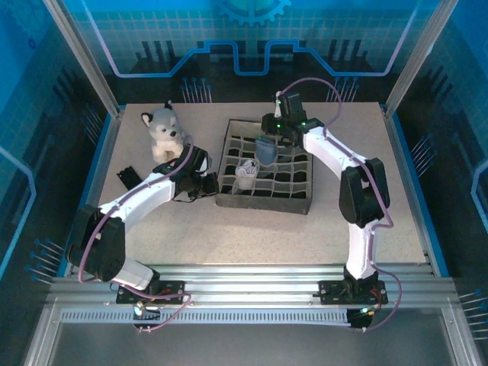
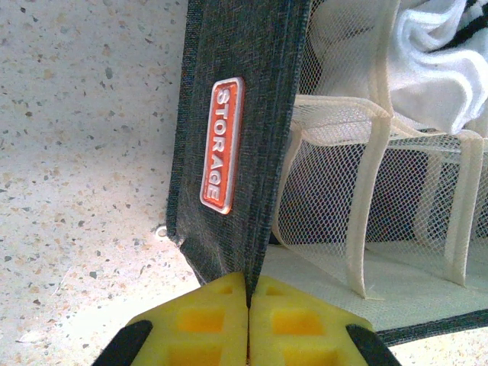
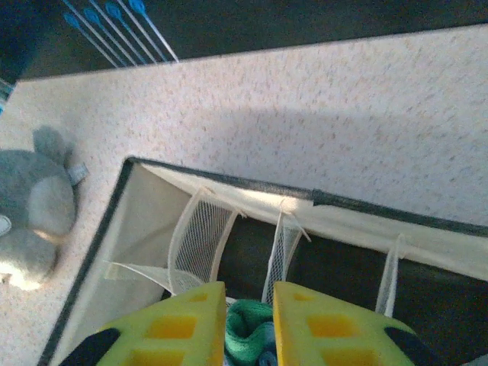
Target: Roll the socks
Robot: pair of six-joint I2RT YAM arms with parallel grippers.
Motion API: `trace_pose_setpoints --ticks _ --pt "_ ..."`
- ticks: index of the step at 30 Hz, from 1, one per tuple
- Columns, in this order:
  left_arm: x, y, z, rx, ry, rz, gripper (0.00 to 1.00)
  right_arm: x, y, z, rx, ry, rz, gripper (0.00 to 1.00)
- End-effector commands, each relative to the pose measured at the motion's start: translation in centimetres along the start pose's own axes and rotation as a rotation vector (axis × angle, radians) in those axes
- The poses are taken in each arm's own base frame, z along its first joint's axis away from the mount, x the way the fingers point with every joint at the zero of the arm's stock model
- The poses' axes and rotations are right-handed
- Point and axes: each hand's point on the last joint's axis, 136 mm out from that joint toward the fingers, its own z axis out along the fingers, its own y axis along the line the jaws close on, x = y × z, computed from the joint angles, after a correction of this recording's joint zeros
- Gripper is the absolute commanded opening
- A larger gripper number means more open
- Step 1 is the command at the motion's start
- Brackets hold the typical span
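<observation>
A grey-blue sock [image 1: 266, 152] with a green toe [image 3: 248, 324] hangs over the back cells of the divided storage box [image 1: 263, 200], bunched between yellow pads. My right gripper [image 1: 271, 139] [image 3: 249, 293] is closing on it. A white sock [image 1: 245, 174] [image 2: 427, 53] sits rolled in a cell near the box's left side. My left gripper [image 1: 200, 177] [image 2: 248, 293] is shut on the box's dark grey left wall [image 2: 244, 114], just below the orange STORAGE label [image 2: 222, 145].
A grey-white plush husky [image 1: 165, 131] [image 3: 30, 221] sits on the table left of the box, behind my left arm. The box has cream mesh dividers [image 2: 366, 175] [image 3: 200, 240]. Speckled table [image 1: 252, 236] lies in front of the box.
</observation>
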Motion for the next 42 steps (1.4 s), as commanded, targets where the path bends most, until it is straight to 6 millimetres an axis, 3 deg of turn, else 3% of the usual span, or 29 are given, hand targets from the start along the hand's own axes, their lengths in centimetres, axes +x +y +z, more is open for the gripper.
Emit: trace_pose_setpoints --ticks 1,13,23,31,34,42 --pt "1.5 1.2 0.5 -0.018 0.056 -0.037 0.06 4.6 -0.4 1.4 -0.015 0.193 0.004 0.19" --pt "1.5 1.3 0.8 -0.019 0.057 -0.042 0.06 9.8 -0.5 -1.0 -0.021 0.257 -0.006 0.16" --pt "1.6 0.9 1.1 0.008 0.060 -0.072 0.06 12.8 -0.3 0.1 0.045 0.316 -0.109 0.16" --pt "1.5 0.7 1.2 0.019 0.058 -0.080 0.06 15.7 -2.9 1.4 0.164 0.384 -0.154 0.15" --pt "1.7 0.5 1.4 0.030 0.061 -0.091 0.06 15.6 -3.4 1.6 0.177 0.385 -0.161 0.14" --pt "1.6 -0.4 2.0 0.067 0.054 -0.137 0.06 12.5 -4.4 2.3 0.170 0.358 -0.163 0.14"
